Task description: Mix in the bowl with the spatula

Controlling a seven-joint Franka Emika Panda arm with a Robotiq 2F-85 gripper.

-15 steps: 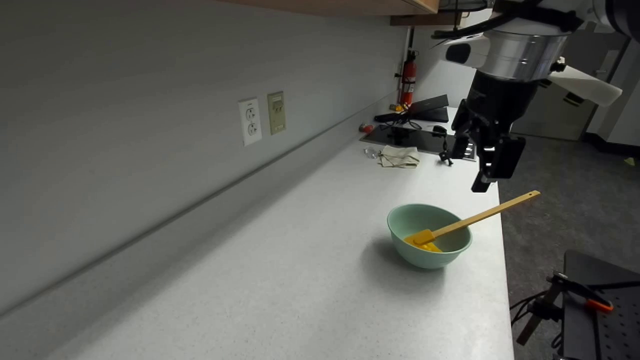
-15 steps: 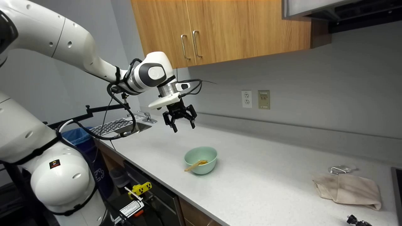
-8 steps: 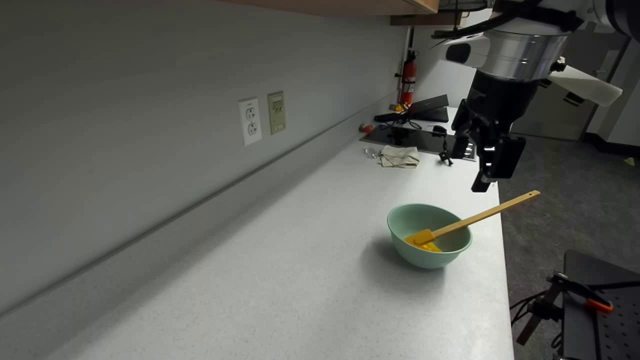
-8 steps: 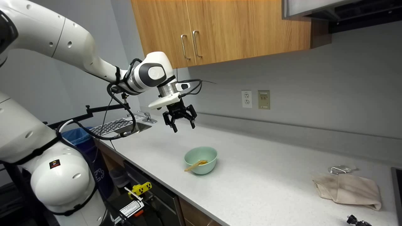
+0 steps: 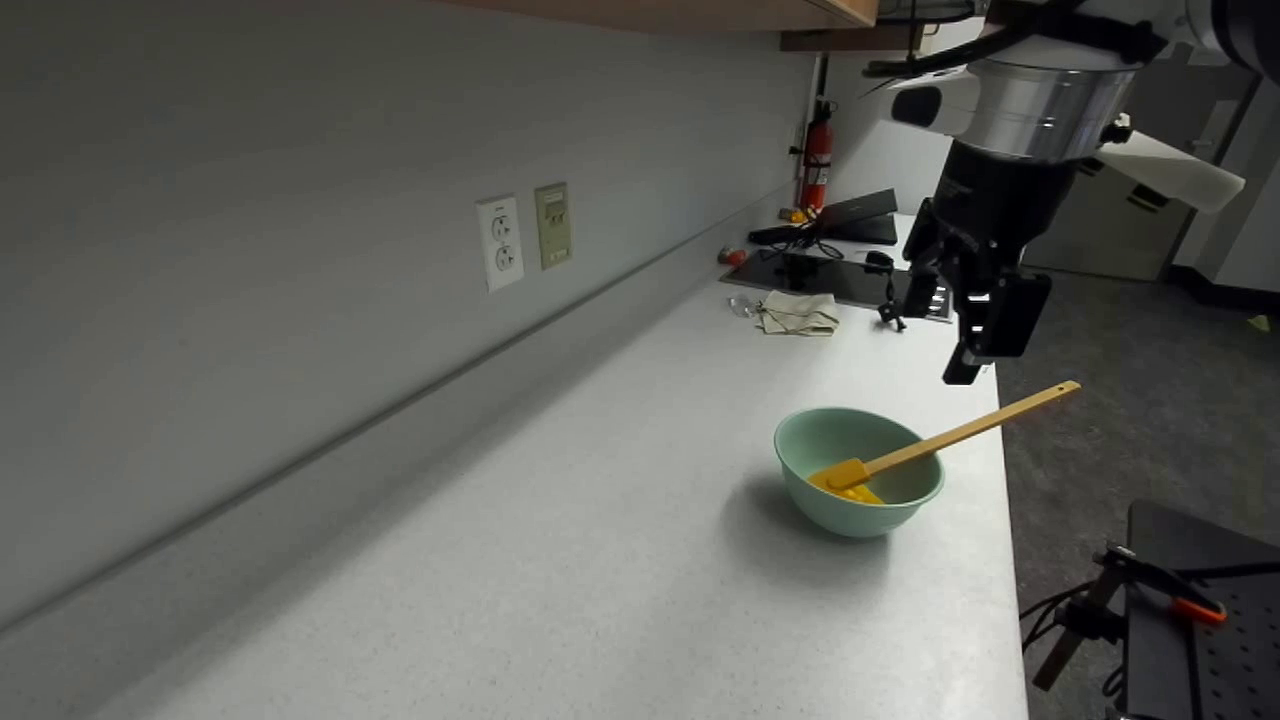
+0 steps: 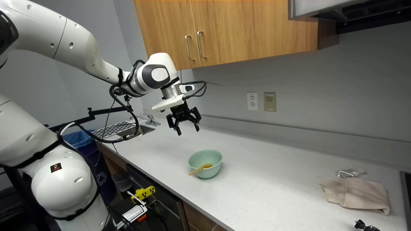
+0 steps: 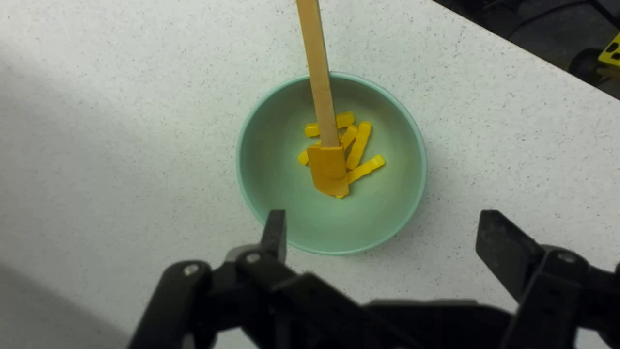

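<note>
The pale teal-green bowl sits upright on the counter in both exterior views (image 5: 850, 520) (image 6: 212, 172) and the wrist view (image 7: 395, 194). The spatula (image 5: 970, 431) leans in it. Its yellow-orange head rests among several yellow pieces (image 7: 359, 145) on the bowl's bottom. Its wooden handle crosses the rim and sticks out toward the counter's front edge, as also seen in an exterior view (image 6: 196, 170) and the wrist view (image 7: 319, 92). My gripper (image 6: 188, 131) is open and empty, well above the counter and bowl. In the wrist view its fingers (image 7: 382, 215) are wide apart, touching nothing.
A folded beige cloth (image 6: 359, 194), a small clear item (image 6: 348, 173) and a black plug (image 6: 364, 225) lie farther along the counter. A cooktop (image 5: 840, 280) lies beyond. A wooden cabinet (image 6: 231, 32) hangs above, and the wall runs behind. A sink (image 6: 135, 130) is at the opposite end.
</note>
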